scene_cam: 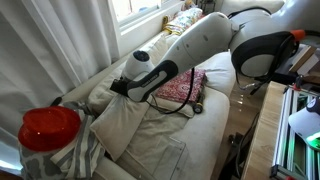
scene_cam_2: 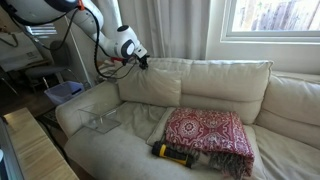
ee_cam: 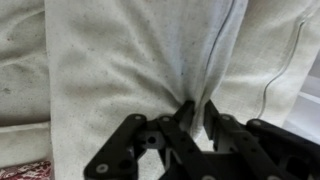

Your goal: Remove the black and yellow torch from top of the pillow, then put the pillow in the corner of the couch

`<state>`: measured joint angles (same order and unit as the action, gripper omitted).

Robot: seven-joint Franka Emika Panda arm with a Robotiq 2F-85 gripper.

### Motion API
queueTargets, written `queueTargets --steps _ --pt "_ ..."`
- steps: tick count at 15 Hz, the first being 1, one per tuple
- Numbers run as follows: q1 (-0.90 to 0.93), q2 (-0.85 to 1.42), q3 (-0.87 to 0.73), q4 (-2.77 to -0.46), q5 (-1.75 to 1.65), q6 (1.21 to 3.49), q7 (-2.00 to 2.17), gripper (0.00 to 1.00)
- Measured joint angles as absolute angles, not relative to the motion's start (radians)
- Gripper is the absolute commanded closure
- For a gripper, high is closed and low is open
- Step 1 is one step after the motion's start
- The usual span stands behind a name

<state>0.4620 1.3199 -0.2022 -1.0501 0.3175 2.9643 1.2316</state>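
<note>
In an exterior view the white arm (scene_cam: 215,40) reaches from the right across the couch (scene_cam: 215,120) toward its left corner. The gripper (scene_cam: 118,88) is at the top edge of the pillow (scene_cam: 125,120). A red patterned blanket (scene_cam: 185,85) lies just beyond it, under a window (scene_cam: 140,10) with a curtain (scene_cam: 60,40). A red object (scene_cam: 50,128) fills the lower left.

In an exterior view the gripper (scene_cam_2: 143,63) touches the pillow (scene_cam_2: 150,88), which leans on the couch (scene_cam_2: 100,150) back near its left corner. The torch (scene_cam_2: 172,152) lies on the seat near the front edge, against the blanket (scene_cam_2: 205,135). A clear container (scene_cam_2: 103,122) sits near the left arm. A wooden table (scene_cam_2: 30,150) stands in front, and a window (scene_cam_2: 270,20) is behind.

In the wrist view the gripper (ee_cam: 197,108) has its fingers (ee_cam: 185,112) drawn close, pinching a fold of the pillow (ee_cam: 130,60).
</note>
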Motion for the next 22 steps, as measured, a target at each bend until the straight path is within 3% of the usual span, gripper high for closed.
queueTargets --steps 8,17,22 --pt "0.493 1.181 -0.274 -1.207 0.294 2.868 1.223 0.97" --pt "0.554 0.885 -0.36 -1.565 0.016 2.742 1.222 0.97" --pt "0.608 0.788 -0.379 -1.623 -0.132 2.611 1.257 0.97"
